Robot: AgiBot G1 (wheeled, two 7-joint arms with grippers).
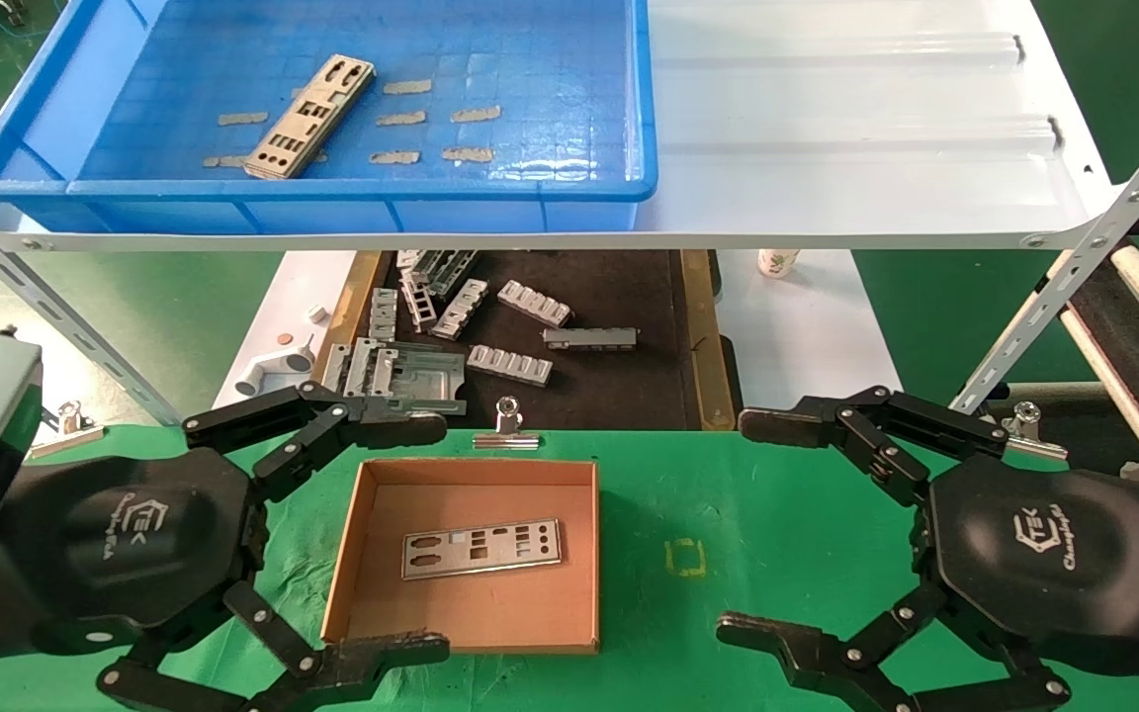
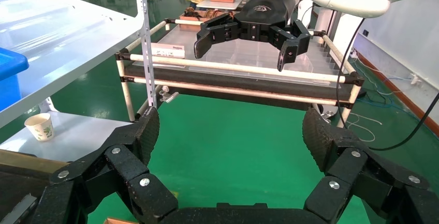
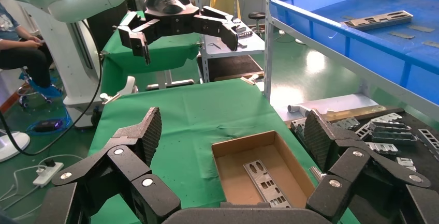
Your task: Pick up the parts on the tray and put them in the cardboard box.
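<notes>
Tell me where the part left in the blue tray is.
In the head view, the remaining part lies flat on the floor of the blue tray, in its left half on the upper shelf, among beige tape scraps.

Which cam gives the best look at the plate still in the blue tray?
Head view: the plate lies fully visible from above on the tray floor. Right wrist view catches it far off at a shallow angle. Left wrist view shows only a tray corner.
</notes>
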